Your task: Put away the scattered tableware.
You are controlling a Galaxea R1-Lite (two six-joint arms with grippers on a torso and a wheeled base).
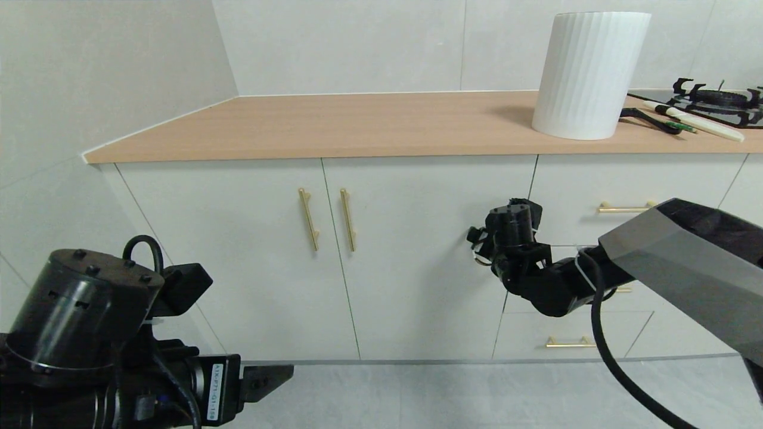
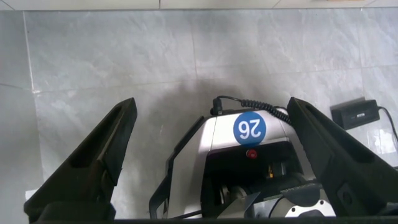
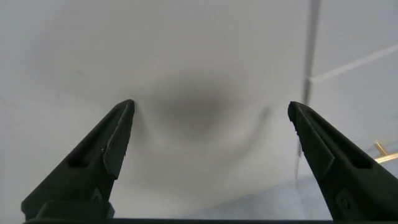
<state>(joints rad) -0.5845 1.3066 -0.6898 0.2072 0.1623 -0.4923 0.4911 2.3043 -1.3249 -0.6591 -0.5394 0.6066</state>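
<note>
We are looking at a light wooden table (image 1: 357, 125) running across the upper frame. A long white-handled utensil (image 1: 694, 121) and a slim black utensil (image 1: 650, 121) are lying on it at upper right, just beside a tall white ribbed cylinder (image 1: 587, 74) and near a black stove grate (image 1: 721, 98). At centre right, the right hand (image 3: 211, 112) is hovering close to a white cabinet door (image 1: 429, 256), its fingers spread wide. At lower left, the left hand (image 2: 211, 109) is hanging over the grey tiled floor (image 2: 124, 56), likewise spread wide. Gold bar handles (image 1: 308, 219) are lining the doors.
</note>
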